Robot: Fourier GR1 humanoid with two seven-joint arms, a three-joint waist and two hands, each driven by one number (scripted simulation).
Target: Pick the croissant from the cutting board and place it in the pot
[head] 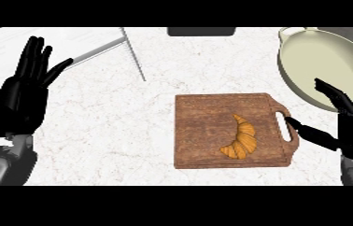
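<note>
A golden croissant lies on the right half of a brown wooden cutting board, near the handle slot. The cream pot stands at the upper right, partly cut off by the view's edge. My right hand is open at the right edge, its thumb touching the board's handle side and its fingers lifted over the pot's near rim; it is apart from the croissant. My left hand rests open at the left edge, fingers up.
A dark object sits at the counter's far edge. A pale raised panel with a grey edge occupies the upper left. White marble counter spreads between my left hand and the board.
</note>
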